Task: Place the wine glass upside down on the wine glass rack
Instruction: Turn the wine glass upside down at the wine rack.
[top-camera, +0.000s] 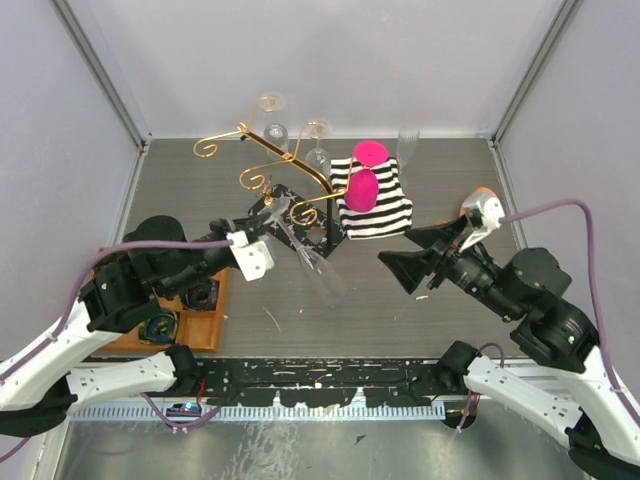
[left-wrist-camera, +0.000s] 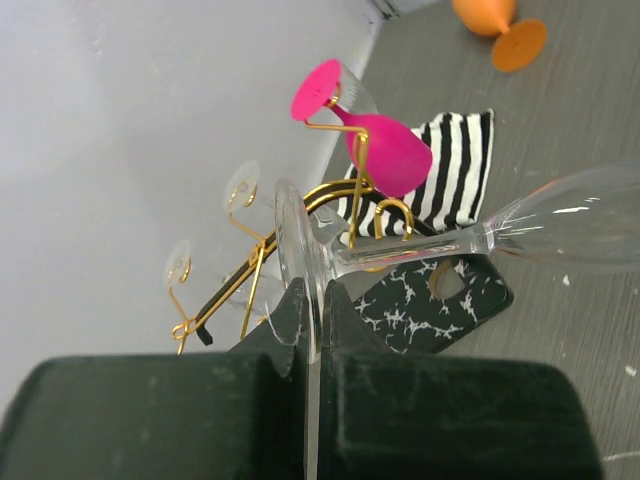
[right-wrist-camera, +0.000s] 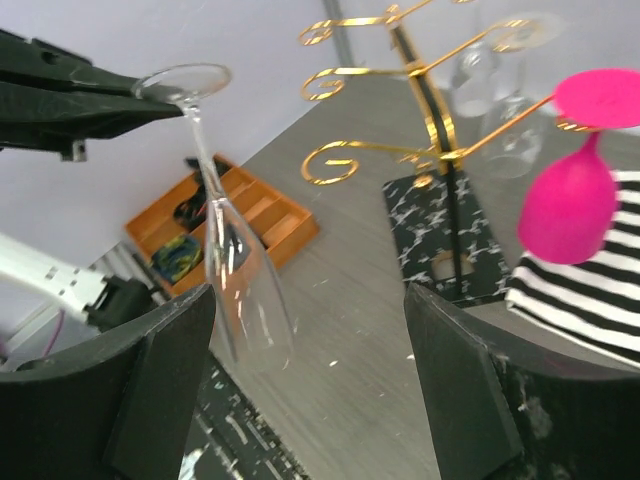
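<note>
The left gripper (left-wrist-camera: 312, 345), clenched on the foot of the wine glass (top-camera: 318, 268) that hangs bowl-down just beside the wine glass rack (top-camera: 290, 166) at the desk's far middle, should slide the stem slowly into a free hook, while the right gripper (right-wrist-camera: 310, 380) is released.

left tool (top-camera: 263, 229) pinched shut, reaching forward | right tool (top-camera: 405, 252) jaws spread wide

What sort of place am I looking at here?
Probably a robotics test cell, not a home: left arm and right arm bolted at the edge of a grey table, plain walls boxing it in, a gold rack as prop.
</note>
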